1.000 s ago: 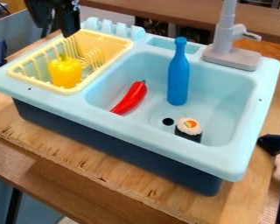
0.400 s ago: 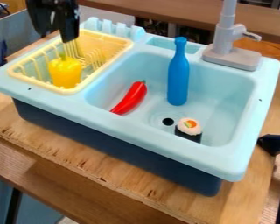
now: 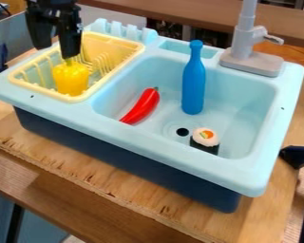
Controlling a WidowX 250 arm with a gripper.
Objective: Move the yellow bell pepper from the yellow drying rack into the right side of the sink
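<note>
Sink: plain pale aqua, with a dark navy lower body
Drain hole: black
Faucet: light gray, its base a warmer gray
Dish rack: soft pale yellow throughout
Bell pepper: bright yellow, green stem
Chili pepper: glossy red, darker red tip at the stem
Bottle: one solid medium blue
Sushi roll: black side, white top, orange and green centre
Counter: tan wood, streaked with darker brown grain
Fingers: black
</note>
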